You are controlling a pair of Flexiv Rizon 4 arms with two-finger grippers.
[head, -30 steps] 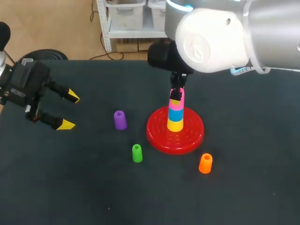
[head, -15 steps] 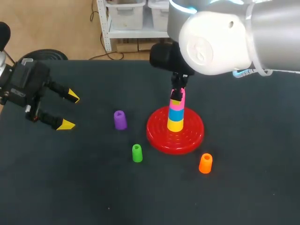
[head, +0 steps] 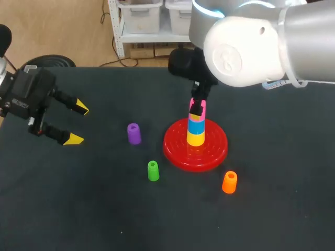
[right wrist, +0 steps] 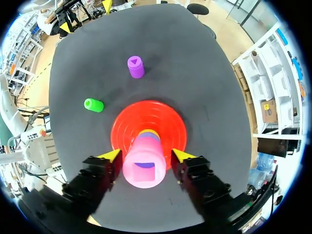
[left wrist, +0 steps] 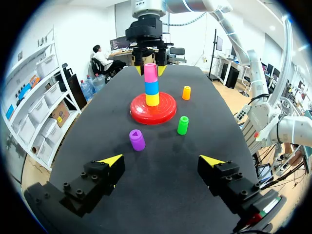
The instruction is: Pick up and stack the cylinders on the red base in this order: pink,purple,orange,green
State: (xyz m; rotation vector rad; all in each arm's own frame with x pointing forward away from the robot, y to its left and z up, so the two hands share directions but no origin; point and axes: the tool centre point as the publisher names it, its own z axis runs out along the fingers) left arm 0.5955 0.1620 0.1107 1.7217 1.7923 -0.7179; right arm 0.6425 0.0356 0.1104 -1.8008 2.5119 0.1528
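The desk (head: 104,209) has a plain black, matte top, and everything on it stands inside its edges. There is one red base (head: 175,146), a round ridged disc near the middle of the desk and a little toward the right edge. There are six cylinders in all: three stacked and three loose. The stack rises upright from the centre of the base, with a yellow cylinder (head: 196,138) at the bottom, a blue cylinder (head: 196,127) on it and the pink cylinder (head: 202,106) on top. From the right wrist the pink one shows a square opening in its top. The three loose ones stand apart from each other on the bare desk. The purple cylinder (head: 134,134) is just off the base's left side, with a triangular opening on top. The green cylinder (head: 153,171) stands nearer the near edge, off the base's near-left rim. The orange cylinder (head: 229,182) stands off the base's near-right rim. None of them touches the base. The right gripper (head: 197,110) is at the top of the stack, straddling the pink cylinder. Whether it is clamped on the cylinder or just clear of it cannot be told. The left gripper (head: 77,123) is near the left edge of the desk, well away from every cylinder. Its fingers are spread wide with nothing between them.
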